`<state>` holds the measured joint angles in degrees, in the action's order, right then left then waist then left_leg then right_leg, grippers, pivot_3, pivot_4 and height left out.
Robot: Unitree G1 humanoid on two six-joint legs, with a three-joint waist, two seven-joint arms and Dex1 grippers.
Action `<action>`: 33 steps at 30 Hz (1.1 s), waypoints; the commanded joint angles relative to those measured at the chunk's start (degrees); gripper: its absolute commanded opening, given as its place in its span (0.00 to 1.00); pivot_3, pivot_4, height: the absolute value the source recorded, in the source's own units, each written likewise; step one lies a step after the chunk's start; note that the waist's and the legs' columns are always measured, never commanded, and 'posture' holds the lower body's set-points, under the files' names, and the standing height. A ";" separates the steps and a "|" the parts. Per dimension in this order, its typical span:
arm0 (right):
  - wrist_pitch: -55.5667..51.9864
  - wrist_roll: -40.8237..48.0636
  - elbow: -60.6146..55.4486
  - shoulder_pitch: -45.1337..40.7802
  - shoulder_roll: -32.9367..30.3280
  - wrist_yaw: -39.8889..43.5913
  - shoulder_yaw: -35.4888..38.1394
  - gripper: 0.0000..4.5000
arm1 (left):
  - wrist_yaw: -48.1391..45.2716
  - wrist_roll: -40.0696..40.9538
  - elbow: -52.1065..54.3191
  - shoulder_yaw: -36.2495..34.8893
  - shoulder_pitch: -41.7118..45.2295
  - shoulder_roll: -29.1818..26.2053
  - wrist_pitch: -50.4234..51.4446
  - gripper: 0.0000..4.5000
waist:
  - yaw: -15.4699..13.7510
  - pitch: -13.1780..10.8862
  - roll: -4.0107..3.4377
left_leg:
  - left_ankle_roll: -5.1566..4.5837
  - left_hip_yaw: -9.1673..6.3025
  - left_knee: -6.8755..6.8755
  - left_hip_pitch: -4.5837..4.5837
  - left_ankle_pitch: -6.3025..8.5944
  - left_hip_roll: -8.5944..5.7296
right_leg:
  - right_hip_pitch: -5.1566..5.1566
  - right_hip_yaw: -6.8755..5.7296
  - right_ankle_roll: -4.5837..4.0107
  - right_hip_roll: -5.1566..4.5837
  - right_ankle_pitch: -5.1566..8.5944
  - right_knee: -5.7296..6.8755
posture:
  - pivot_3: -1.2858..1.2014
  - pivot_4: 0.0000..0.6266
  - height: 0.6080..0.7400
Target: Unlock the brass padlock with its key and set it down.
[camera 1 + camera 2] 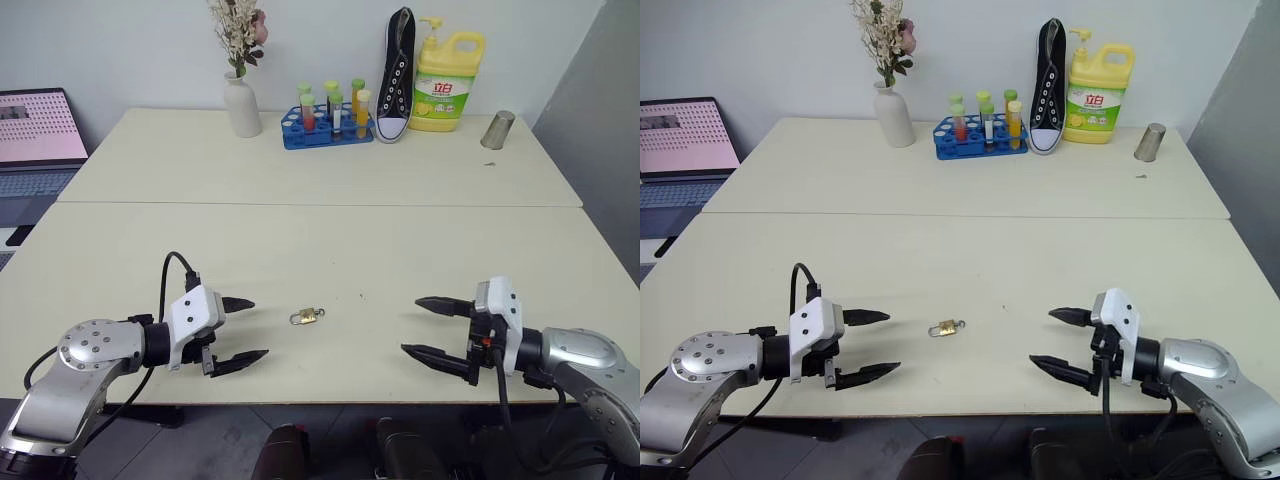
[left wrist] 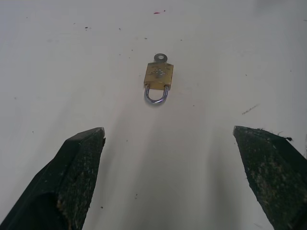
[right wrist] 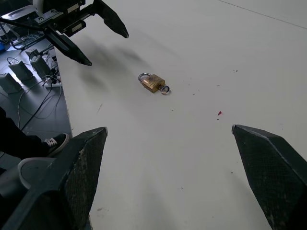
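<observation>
A tiny padlock with a yellow-gold brass body and a thin silvery shackle loop [image 1: 307,317] lies flat on the cream-coloured tabletop [image 1: 330,250], near the front edge and between the 2 grippers, touching neither. A very small silvery metal key [image 2: 161,58] sits in the end of the padlock's body opposite the shackle, its round pierced head sticking out; the shackle loop looks seated in the body, with the shackle end towards the left gripper and the key end towards the right one. The left gripper [image 1: 241,330] hovers just left of the padlock with its 2 black fingers spread wide apart and nothing between them. The right gripper [image 1: 425,326] hangs farther off on the other side, its 2 black fingers likewise spread wide and empty. At the far edge of the table stand a white ceramic vase of dried flowers [image 1: 240,104], a blue rack of coloured test tubes [image 1: 326,123], a black-and-white canvas sneaker standing on its toe against the wall [image 1: 397,75], a yellow plastic detergent bottle [image 1: 447,82] and a tilted dull metal cup [image 1: 497,130]. A laptop with a pink screen [image 1: 38,128] sits off the table's left side.
</observation>
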<state>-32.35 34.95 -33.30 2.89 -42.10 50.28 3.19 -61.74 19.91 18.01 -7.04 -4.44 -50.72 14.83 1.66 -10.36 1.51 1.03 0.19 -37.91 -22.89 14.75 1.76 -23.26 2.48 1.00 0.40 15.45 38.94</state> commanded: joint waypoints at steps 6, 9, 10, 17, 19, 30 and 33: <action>-0.03 0.62 -1.42 -1.85 -0.13 -0.13 -0.36 0.97 | 1.28 0.55 3.37 -0.42 0.51 0.47 0.49 1.00 | 0.00 0.00 0.00 | 0.00 0.00 0.00 0.00 0.00 0.00 | 0.00 0.01 0.00 0.00 0.00 0.00 | 0.52 0.24 1.00; -0.51 0.78 -1.47 -2.70 -0.07 -0.41 -0.63 0.97 | 2.06 0.62 3.80 -0.17 0.94 0.94 0.75 1.00 | 0.00 0.00 0.00 | 0.00 0.00 0.00 0.00 0.00 0.00 | 0.00 0.00 0.00 0.01 0.00 0.00 | 0.52 0.24 1.00; -0.71 0.81 -1.56 -3.04 -0.01 -0.56 -0.74 0.97 | 2.36 0.60 4.04 -0.01 1.07 1.09 0.91 1.00 | 0.00 0.00 0.00 | 0.00 0.00 0.00 0.00 0.00 0.00 | 0.00 0.00 0.00 0.01 0.00 0.00 | 0.52 0.24 1.00; -1.83 1.20 -2.02 -5.24 0.49 -1.75 -1.36 0.97 | 3.36 0.59 4.76 0.78 1.92 1.62 2.25 1.00 | 0.00 0.00 0.00 | 0.00 -0.01 0.00 0.00 0.00 0.00 | 0.00 -0.01 0.00 0.01 0.00 0.00 | 0.52 0.24 1.00; -2.17 1.06 -1.97 -5.97 0.77 -2.34 -1.93 0.97 | 1.36 3.31 4.31 0.21 3.42 1.36 3.18 1.00 | 0.00 -0.01 0.01 | 0.00 -0.01 0.00 -0.01 0.00 -0.01 | 0.00 0.00 0.00 0.01 0.00 0.00 | 0.52 0.24 1.00; -5.10 2.18 -2.65 -7.99 1.30 -4.70 -2.19 0.97 | 0.10 1.91 -0.08 2.31 6.44 2.60 0.13 1.00 | 0.00 -0.01 0.01 | 0.00 -0.01 -0.01 -0.01 0.00 -0.02 | 0.00 0.00 0.00 0.03 0.00 0.01 | 0.52 0.24 1.00; -5.51 2.24 -3.04 -7.92 1.33 -5.03 -2.36 0.97 | 0.46 0.33 -0.39 4.28 7.14 2.94 0.09 1.00 | -0.01 0.00 0.02 | 0.00 -0.01 -0.01 -0.02 0.00 -0.03 | 0.00 0.00 0.00 0.02 0.00 0.00 | 0.52 0.24 1.00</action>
<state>-37.99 36.34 -33.78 -4.57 -40.88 45.65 0.54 -61.69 21.15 17.30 -3.48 1.73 -47.72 15.71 1.65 -10.37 1.52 1.03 0.19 -37.92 -22.91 14.75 1.73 -23.26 2.49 1.00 0.43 15.45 38.95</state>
